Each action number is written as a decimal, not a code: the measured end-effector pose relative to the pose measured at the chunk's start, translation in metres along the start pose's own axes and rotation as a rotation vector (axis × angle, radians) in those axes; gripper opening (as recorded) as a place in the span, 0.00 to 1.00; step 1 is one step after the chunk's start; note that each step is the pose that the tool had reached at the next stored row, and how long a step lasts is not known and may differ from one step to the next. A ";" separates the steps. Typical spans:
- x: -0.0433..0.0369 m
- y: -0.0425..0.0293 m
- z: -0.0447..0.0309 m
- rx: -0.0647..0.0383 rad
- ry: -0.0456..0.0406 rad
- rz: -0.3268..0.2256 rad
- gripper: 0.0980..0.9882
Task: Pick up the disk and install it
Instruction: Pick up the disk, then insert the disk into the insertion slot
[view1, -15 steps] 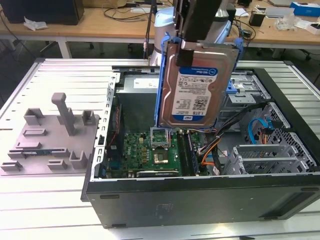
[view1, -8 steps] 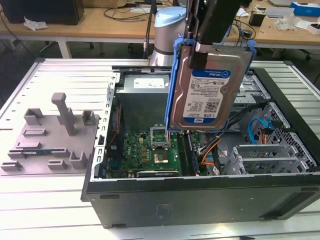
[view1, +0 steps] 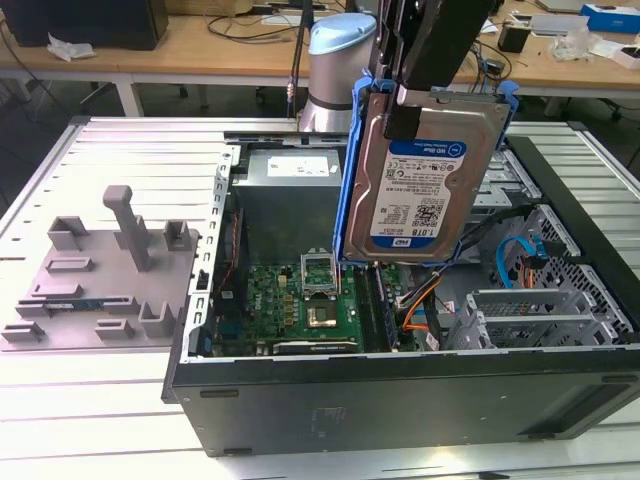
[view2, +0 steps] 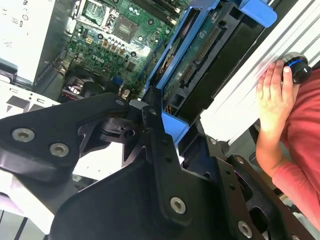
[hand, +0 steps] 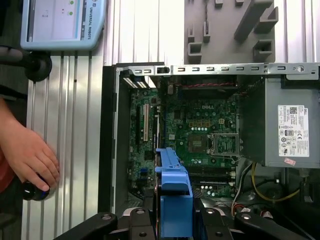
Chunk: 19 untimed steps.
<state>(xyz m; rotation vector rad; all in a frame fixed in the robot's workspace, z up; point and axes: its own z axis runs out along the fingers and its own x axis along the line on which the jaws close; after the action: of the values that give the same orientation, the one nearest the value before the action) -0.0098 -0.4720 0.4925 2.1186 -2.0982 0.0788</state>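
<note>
The claw was clamped on the upper edge of the disk, which hung directly beneath it, lifted clear above the open computer case. The disk stood on end, its long axis near vertical and slightly tilted. Its lower edge was above the case's motherboard, apparently touching nothing.
</note>
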 end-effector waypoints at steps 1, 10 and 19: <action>0.0000 0.0000 0.0000 0.000 0.0004 0.000 0.30; 0.0000 0.0000 0.0000 0.000 0.0013 0.000 0.30; 0.0030 0.0071 0.0010 0.017 -0.0322 0.000 0.30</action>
<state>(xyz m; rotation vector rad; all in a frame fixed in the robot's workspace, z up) -0.0170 -0.4752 0.4925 2.1434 -2.1230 0.0630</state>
